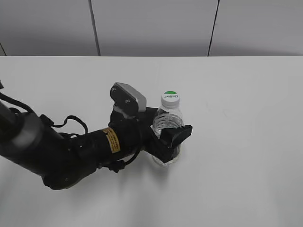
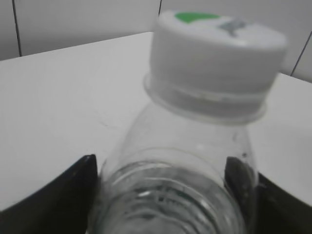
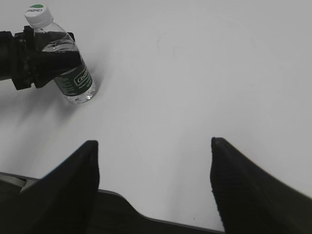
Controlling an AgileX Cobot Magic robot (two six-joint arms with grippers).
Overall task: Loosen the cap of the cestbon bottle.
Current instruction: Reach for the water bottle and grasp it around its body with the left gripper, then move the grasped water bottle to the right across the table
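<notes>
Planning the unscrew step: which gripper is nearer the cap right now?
Left. The left gripper is open around the cestbon bottle just below the cap. The right gripper is open, well away over bare table.

From where I'm standing, the left gripper (image 1: 166, 135) covers the middle of the cestbon bottle (image 1: 169, 124), so its label band is hidden in the exterior view. The lettering on the cap (image 1: 171, 97) is too small to read there. The left wrist view is soft all over: the cap (image 2: 217, 73) print is a smear, and the bottle's lower body runs off the bottom edge. In the right wrist view the right gripper (image 3: 153, 187) fingers are cut off at the bottom, and the label print is too tiny.
</notes>
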